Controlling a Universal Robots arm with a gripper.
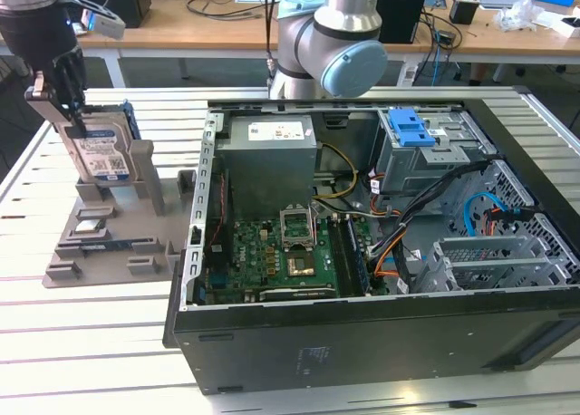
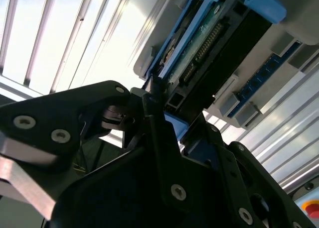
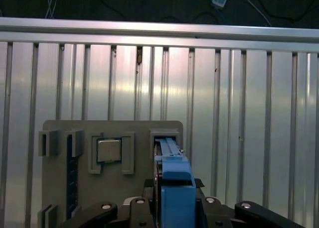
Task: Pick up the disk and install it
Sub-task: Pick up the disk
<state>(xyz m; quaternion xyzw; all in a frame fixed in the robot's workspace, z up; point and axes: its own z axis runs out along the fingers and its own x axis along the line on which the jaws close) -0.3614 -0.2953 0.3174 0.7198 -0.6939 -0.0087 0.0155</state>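
**Disk is grabbed, nothing installed yet**

So here's where you're at. The gripper [image 1: 70,114] is down on the disk [image 1: 101,152], which stands on edge in a slot of the grey parts stand [image 1: 109,245], at about 10 o'clock in the exterior view. From the second wrist view the fingers [image 2: 158,123] look closed onto the disk's blue carrier frame, one on each side. I'd call that a grip, though the contact itself is partly hidden.

Progress-wise, I'd say you're at the very start. The grasp looks made, but the disk hasn't come out of its slot and the whole install is left.

Around it: the open computer case [image 1: 362,347] lies on the desk [image 1: 91,352] and takes up the middle and the 3 o'clock side. The blue-handled drive cage [image 1: 426,152] sits at about 2 o'clock, well apart from the disk. Between them you've got the case wall, the big grey power supply [image 1: 267,157] and the motherboard [image 1: 272,252]. A tangle of cables [image 1: 435,211] hangs just below the cage, and that's the bit I'd worry about snagging. The stand also holds a small processor chip [image 3: 109,151] in its own pocket beside the disk's slot.
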